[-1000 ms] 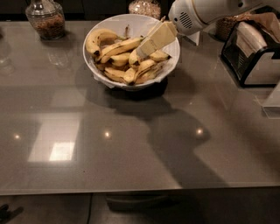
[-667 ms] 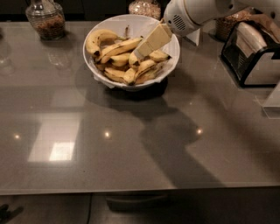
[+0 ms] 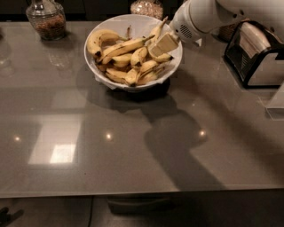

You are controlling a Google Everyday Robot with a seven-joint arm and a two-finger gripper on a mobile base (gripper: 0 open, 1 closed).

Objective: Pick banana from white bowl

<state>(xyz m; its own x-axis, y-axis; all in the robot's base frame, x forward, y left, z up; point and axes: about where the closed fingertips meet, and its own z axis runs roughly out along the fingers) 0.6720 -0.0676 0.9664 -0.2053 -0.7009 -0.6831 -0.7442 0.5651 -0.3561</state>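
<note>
The white bowl (image 3: 95,66) stands at the back middle of the grey table, heaped with several yellow bananas. The plump, strongly curved banana (image 3: 100,39) with a dark tip lies at the bowl's left side. A long slim banana (image 3: 124,46) lies across the middle of the heap. My gripper (image 3: 162,45), beige at the end of a white arm coming in from the upper right, is down in the right side of the bowl. It rests against a small banana (image 3: 161,58) there, well right of the curved one.
A glass jar (image 3: 45,18) with brown contents stands at the back left. A second jar (image 3: 147,7) is behind the bowl. A black and silver appliance (image 3: 256,56) sits at the right. A white object (image 3: 278,104) lies at the right edge.
The gripper has shifted slightly within the bowl's right side. A banana beside it now sticks up over the far rim.
</note>
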